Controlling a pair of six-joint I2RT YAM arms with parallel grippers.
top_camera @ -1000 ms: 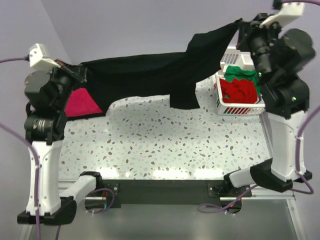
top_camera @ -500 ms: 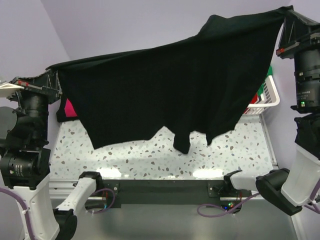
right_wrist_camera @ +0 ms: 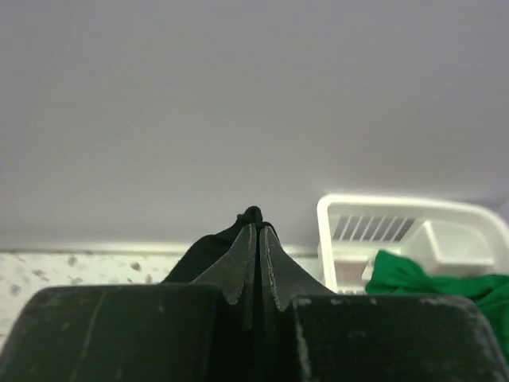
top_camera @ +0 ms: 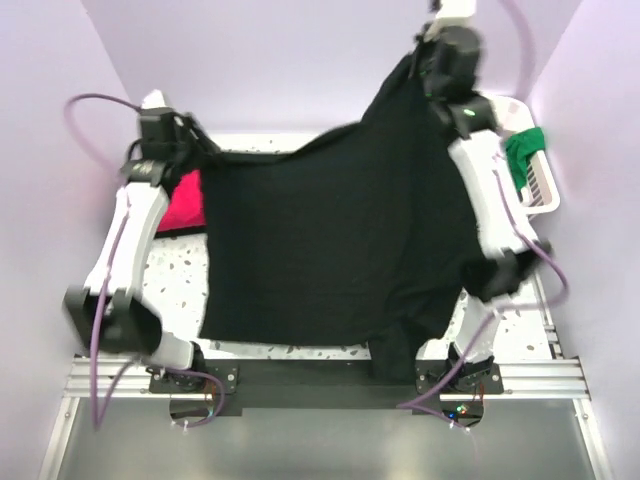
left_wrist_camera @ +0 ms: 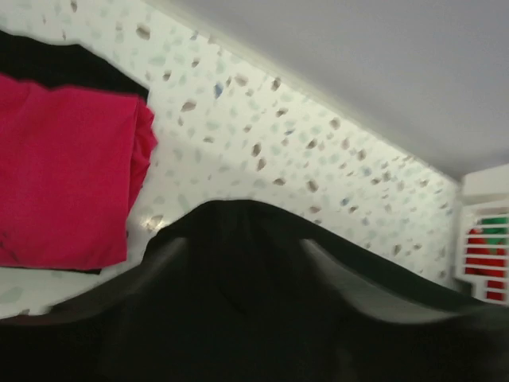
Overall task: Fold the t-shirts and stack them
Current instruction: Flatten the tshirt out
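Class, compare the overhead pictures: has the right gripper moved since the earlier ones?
Yes. The right gripper, shut on the black t-shirt, has swung left: from above the white basket to well left of it.

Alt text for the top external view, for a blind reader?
The right arm holds a black t-shirt spread in the air over the speckled table, right gripper higher than left gripper. A pink t-shirt lies at left; a white basket holding a green t-shirt sits at right.

The left arm [top_camera: 130,222] and right arm [top_camera: 487,198] share one build — white shell links between chunky black joints, with thin purple cables [top_camera: 96,375] attached. The right gripper [right_wrist_camera: 256,232] is dark plastic, its edges scuffed.
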